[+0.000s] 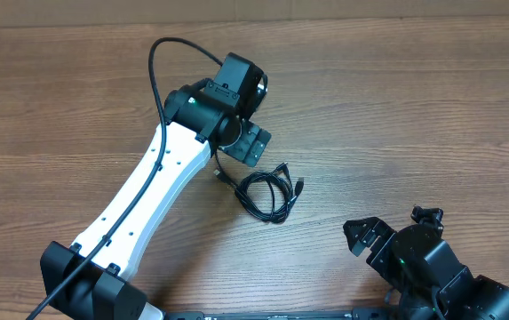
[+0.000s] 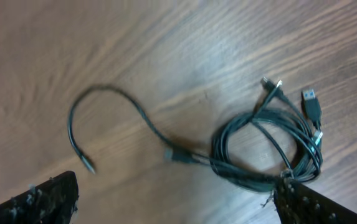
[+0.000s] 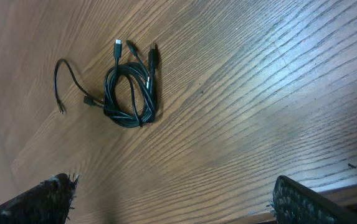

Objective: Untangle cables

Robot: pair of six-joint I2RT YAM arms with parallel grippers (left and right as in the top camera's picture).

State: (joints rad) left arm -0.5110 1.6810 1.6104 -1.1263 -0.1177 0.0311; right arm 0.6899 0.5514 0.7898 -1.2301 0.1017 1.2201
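This looks like a robotics lab or test bench, though little beyond the tabletop shows. A wood-grain table [image 1: 414, 107] fills every view; the white left arm [image 1: 147, 191] with exposed wiring [image 1: 154, 89] and the black right arm [image 1: 432, 267] reach over it, and a small bundle of cables [image 1: 267, 194] lies on it.

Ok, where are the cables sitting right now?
Overhead, the cables lie in one coiled bundle on the table near its middle, just beside the open left gripper and not touching it; the right gripper is farther away.
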